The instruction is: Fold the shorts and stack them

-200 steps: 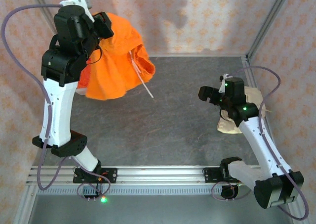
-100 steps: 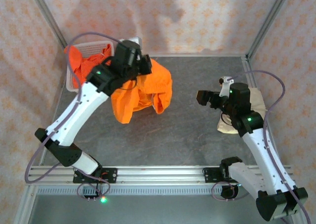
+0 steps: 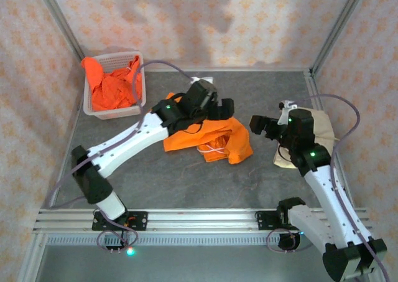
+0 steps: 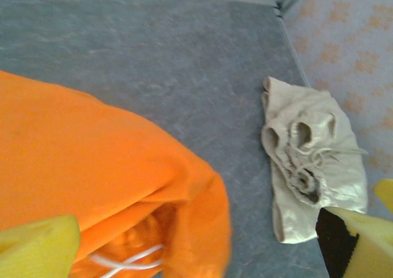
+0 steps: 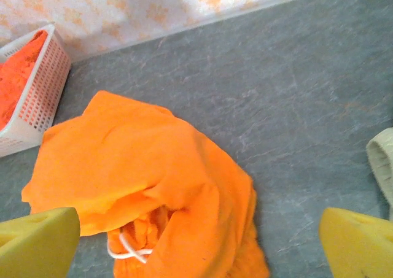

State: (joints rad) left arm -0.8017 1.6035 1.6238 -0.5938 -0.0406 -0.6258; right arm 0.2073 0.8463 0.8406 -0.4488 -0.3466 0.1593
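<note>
From above, you see the loose orange shorts (image 3: 214,139) crumpled mid-table with a white drawstring showing. Your left gripper (image 3: 224,108) is over their far edge and your right gripper (image 3: 261,125) is just beside their right end. The beige shorts (image 3: 320,123) lie folded at the right edge of the table (image 3: 155,182), partly under the right arm. More orange cloth (image 3: 112,89) fills the white mesh basket (image 3: 115,112) in the far left corner. Through the left wrist camera, the yellow fingertips sit at opposite lower corners, jaws spread wide and pinching nothing. The orange shorts lie beneath and between them, and the beige shorts lie apart to the right. Through the right wrist camera, the fingers likewise stand wide, with the orange heap between them and ungripped.
</note>
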